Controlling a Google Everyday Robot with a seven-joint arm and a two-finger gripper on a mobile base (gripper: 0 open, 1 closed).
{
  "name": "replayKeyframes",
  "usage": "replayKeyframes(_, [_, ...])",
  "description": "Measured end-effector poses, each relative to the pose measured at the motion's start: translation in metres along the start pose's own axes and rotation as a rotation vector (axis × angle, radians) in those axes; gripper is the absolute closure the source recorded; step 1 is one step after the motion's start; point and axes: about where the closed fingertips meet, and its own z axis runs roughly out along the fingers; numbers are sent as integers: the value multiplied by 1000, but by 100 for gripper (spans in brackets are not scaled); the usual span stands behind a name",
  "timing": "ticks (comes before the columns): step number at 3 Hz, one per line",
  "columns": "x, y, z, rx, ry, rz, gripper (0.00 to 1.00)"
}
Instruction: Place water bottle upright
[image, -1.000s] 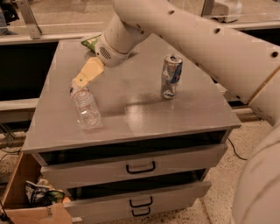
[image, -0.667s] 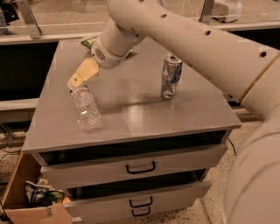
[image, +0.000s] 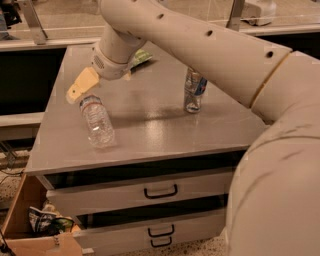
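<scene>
The robot's pale arm (image: 200, 55) fills the right side and reaches across the top; under it stands a grey cabinet (image: 150, 125) with two drawers (image: 160, 192) in its front, and a cardboard box (image: 20, 220) sits on the floor at its left corner. On the cabinet top, near the front left, is the water bottle (image: 98, 124) — its base rests on the surface; a drink can (image: 193, 91) stands well apart to the right. The gripper (image: 80, 87) hangs just above the bottle's cap end, close to touching it; it stands wide open and does not have hold of the bottle. The step in hand looks like the reach for the bottle; the next move calls for taking hold of it, then, once it stands flat, letting go without a sideways nudge — a light, empty bottle would tip easily.
</scene>
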Motion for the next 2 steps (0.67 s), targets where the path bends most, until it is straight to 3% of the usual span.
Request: replayKeyframes(2, [11, 13, 20, 71, 120, 60, 0])
